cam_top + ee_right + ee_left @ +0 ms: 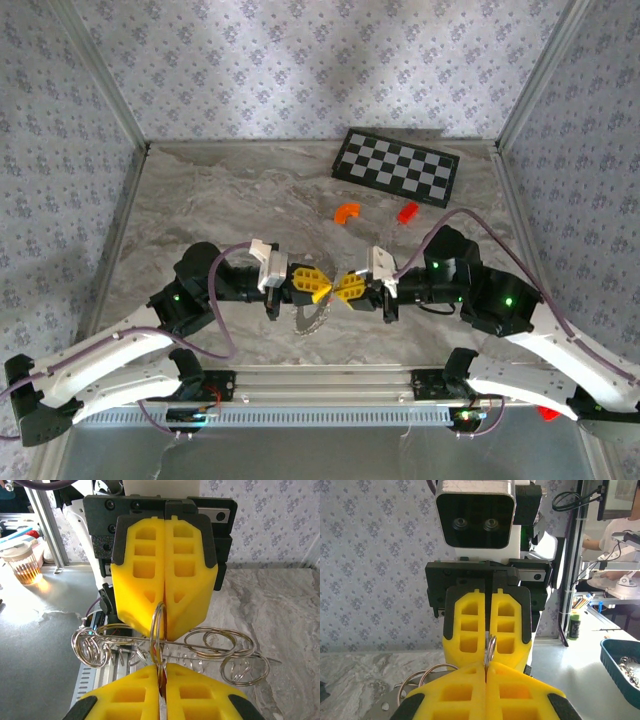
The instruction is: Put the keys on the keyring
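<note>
By the near edge of the tabletop (pixel 200 210), mid-width, I hold the left gripper (pixel 322 285) and right gripper (pixel 347 288) tip to tip, both pinched shut on the keyring (pixel 312 318) hanging between them. Farther back lie an arc (pixel 346 211) and a brick (pixel 407 212), then the board (pixel 395 167) by the far right corner

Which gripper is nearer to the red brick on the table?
Right. The right gripper is in front of the brick and a little to its left. The left gripper is farther to the left, tip to tip with the right one.
</note>
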You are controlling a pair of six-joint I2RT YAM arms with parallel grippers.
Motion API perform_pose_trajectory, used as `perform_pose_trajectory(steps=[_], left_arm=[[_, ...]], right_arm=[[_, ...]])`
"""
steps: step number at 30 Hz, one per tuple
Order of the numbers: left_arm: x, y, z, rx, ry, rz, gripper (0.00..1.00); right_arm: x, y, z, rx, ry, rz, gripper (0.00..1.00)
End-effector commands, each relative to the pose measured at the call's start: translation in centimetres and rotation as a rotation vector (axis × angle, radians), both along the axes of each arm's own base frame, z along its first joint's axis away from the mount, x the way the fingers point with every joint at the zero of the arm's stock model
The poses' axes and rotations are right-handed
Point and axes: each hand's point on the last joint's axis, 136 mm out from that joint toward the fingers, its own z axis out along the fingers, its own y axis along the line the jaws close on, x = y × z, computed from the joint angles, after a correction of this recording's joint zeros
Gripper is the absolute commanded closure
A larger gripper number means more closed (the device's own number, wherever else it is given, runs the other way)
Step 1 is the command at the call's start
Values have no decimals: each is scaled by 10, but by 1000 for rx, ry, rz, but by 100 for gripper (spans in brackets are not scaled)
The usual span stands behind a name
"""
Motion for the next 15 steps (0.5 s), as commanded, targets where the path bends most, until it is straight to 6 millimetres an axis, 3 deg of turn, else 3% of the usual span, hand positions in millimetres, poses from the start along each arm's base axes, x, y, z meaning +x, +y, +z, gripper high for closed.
perform_pose_trajectory(steps=[1, 8, 15], left_arm=[[-30, 9, 34, -92, -84, -116, 100], [-31, 9, 35, -93, -80, -124, 100], [-32, 11, 35, -96, -81, -123, 100]], right_arm=[[19, -2, 12, 56, -41, -97, 90], [19, -6, 12, 62, -36, -108, 89], [18, -9, 14, 79, -36, -116, 76]])
